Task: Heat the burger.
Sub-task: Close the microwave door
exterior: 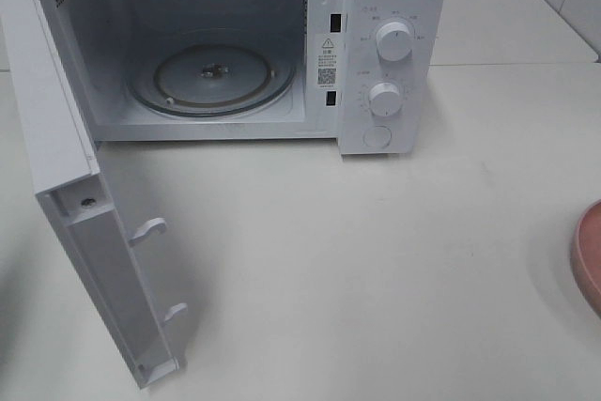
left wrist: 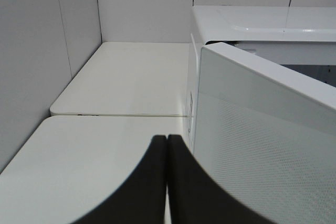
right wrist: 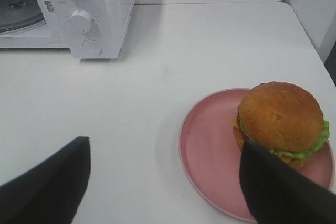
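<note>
The burger (right wrist: 281, 119), a golden-brown bun with green lettuce and yellow cheese showing, sits on a pink plate (right wrist: 210, 150). Only the plate's edge (exterior: 590, 255) shows in the exterior high view, at the right border; the burger is out of that view. My right gripper (right wrist: 165, 182) is open and empty, hanging above the table with one finger (right wrist: 278, 187) in front of the plate's near side. My left gripper (left wrist: 167, 182) is shut and empty, beside the outer face of the microwave door (left wrist: 262, 145). The white microwave (exterior: 282, 44) stands open with a bare glass turntable (exterior: 211, 77).
The microwave door (exterior: 84, 194) swings out to the left toward the table's front. Two white knobs (exterior: 392, 41) and a round button are on the panel. A tiled wall (left wrist: 31, 61) stands close on the left.
</note>
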